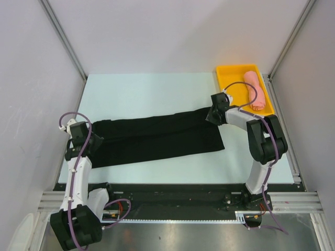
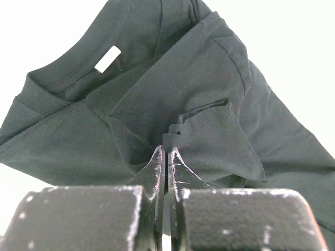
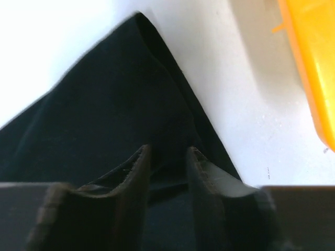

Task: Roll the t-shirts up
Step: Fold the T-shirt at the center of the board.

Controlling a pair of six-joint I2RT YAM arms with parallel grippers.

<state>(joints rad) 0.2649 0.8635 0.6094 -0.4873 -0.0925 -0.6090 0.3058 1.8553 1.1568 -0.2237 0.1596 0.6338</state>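
Jaws of left gripper [image 2: 166,150] shut above black tee [image 1: 157,137] near collar, right gripper [image 3: 168,151] jaws apart over its hem end, pink roll [image 1: 255,90] in yellow tray [image 1: 232,77].

The pale tabletop [image 1: 157,89] carries two things directly. A black t-shirt [image 1: 157,137] lies flat on it, folded lengthwise into a long band. The band runs from close to the left edge to right of the middle, slanting so that its right end sits farther from the near edge than its left. The collar end, with a small white label [image 2: 107,58], is at the left, and the hem end, nearly square, is at the right. A yellow tray [image 1: 235,66] occupies the far right corner, just beside the shirt's hem. It seems to reach the right edge, though the view leaves this unclear.
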